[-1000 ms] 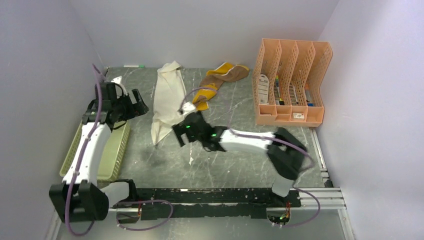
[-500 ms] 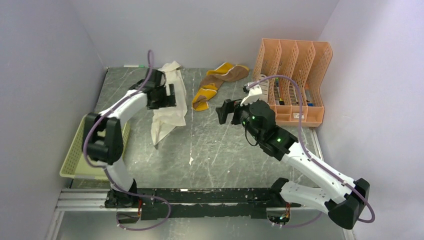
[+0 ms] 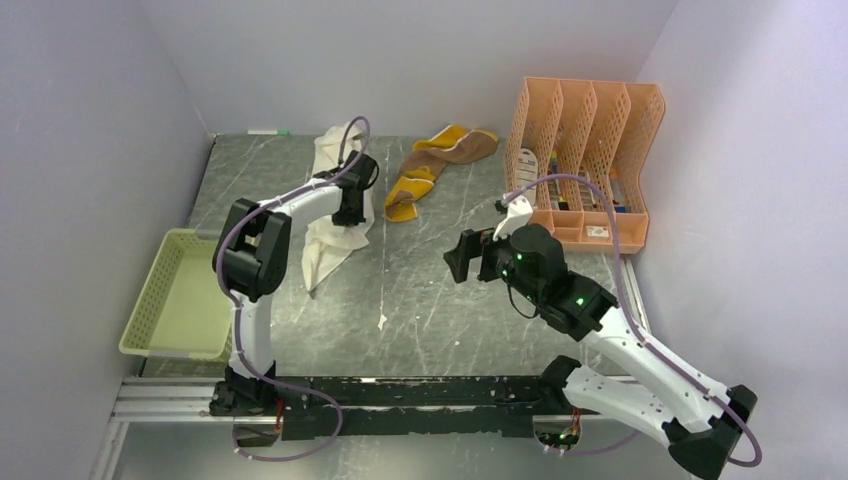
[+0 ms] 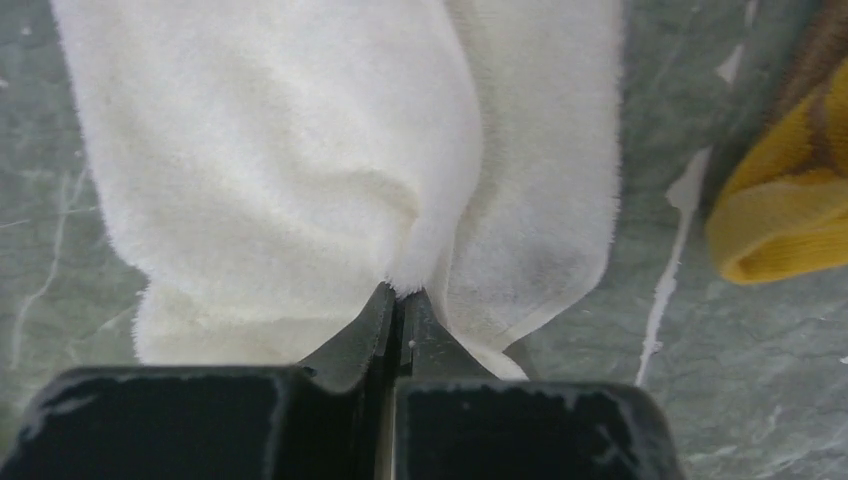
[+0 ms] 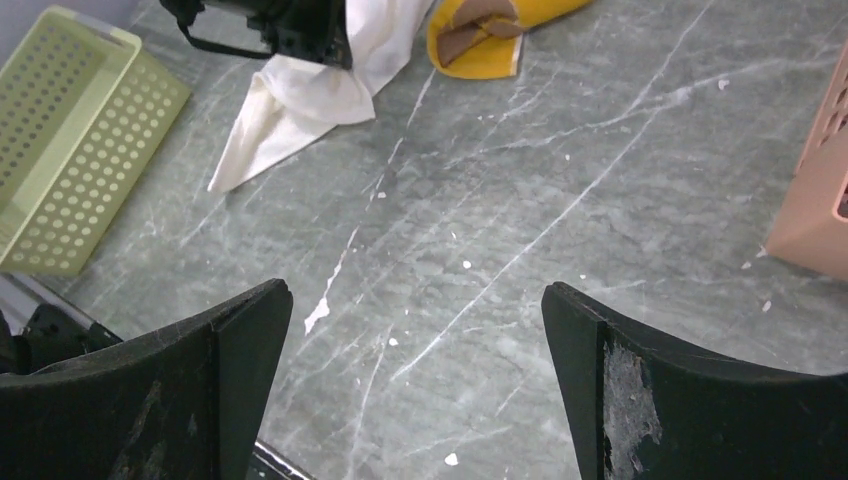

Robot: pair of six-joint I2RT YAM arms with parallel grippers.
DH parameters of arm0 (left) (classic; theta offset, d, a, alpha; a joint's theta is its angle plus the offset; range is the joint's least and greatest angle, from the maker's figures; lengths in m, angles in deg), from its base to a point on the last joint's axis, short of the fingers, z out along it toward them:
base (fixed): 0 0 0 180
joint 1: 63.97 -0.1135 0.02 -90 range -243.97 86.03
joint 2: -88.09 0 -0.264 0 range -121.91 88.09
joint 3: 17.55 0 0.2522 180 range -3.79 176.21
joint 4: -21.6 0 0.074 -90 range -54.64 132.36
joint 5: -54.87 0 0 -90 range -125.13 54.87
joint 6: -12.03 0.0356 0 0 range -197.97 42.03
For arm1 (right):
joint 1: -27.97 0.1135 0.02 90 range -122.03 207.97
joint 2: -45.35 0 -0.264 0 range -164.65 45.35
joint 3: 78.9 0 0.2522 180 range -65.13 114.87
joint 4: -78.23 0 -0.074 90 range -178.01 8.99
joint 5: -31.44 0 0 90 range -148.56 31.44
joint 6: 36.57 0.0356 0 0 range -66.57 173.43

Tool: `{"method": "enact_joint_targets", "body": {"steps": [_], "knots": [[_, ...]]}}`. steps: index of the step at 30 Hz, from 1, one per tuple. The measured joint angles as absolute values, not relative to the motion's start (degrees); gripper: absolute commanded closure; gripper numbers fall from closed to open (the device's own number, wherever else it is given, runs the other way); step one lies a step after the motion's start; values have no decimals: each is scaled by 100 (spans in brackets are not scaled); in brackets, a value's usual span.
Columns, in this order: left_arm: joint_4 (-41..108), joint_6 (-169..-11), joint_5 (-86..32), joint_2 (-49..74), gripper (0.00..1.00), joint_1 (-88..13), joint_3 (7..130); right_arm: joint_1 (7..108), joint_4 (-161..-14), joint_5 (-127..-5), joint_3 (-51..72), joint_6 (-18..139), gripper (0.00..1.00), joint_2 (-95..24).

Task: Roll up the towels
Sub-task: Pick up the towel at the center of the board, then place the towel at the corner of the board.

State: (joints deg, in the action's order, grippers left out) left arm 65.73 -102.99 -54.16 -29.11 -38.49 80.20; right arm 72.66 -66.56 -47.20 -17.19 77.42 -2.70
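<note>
The cream-white towel [image 3: 326, 246] lies crumpled lengthwise at the back left of the table. My left gripper [image 3: 351, 207] is down on its right side. In the left wrist view the jaws [image 4: 403, 294] are shut on a pinched fold of this towel [image 4: 300, 150]. The brown towel with mustard-yellow edging [image 3: 436, 164] lies bunched just to the right, untouched, and its yellow edge [image 4: 790, 215] shows at the right of the left wrist view. My right gripper [image 3: 461, 257] hovers open over bare table at mid right, its jaws [image 5: 415, 290] wide apart with nothing between them.
A green mesh basket [image 3: 176, 300] sits at the left front edge. An orange file organizer [image 3: 582, 170] stands at the back right, its corner [image 5: 815, 220] near my right gripper. Walls close in on three sides.
My left arm swung from above the basket to the cream towel and closed on a fold. My right arm pulled back from that towel to the right and stayed open.
</note>
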Motion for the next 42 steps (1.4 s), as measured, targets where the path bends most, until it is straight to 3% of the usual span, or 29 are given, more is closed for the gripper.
{"method": "enact_joint_targets", "body": {"steps": [6, 14, 18, 23, 31, 32, 34, 38, 42], "knots": [[6999, -10194, -5685, -2933, 93, -4306, 8673, 7266, -6315, -4722, -1724, 7668, 0, -137], [7104, -9877, -5792, -2446, 94, -6481, 9919, 7252, -6295, -4788, -1588, 7375, 0, -489], [7382, -9634, -5938, -2586, 93, -7141, 11593, 7226, -6461, -4919, -1566, 7285, 0, -851], [7428, -9250, -6360, -3073, 93, -7204, 13786, 7207, -6614, -5136, -1542, 7224, 0, -1282], [7096, -9121, -6428, -2546, 91, -7300, 12538, 7145, -6938, -5302, -1549, 7205, 0, -1483], [7113, -9114, -6325, -2579, 87, -7314, 12380, 7108, -7021, -5300, -1553, 7222, 0, -1566], [7229, -9079, -5991, -2745, 68, -7327, 12177, 6940, -7176, -5345, -1553, 7296, 0, -1828], [7393, -9007, -5202, -3237, 2, -7276, 11836, 6326, -7425, -5477, -1337, 7495, 0, -2845], [7493, -9073, -4561, -3296, 0, -7145, 10894, 6140, -7499, -5477, -102, 7434, 0, -4228]]}}
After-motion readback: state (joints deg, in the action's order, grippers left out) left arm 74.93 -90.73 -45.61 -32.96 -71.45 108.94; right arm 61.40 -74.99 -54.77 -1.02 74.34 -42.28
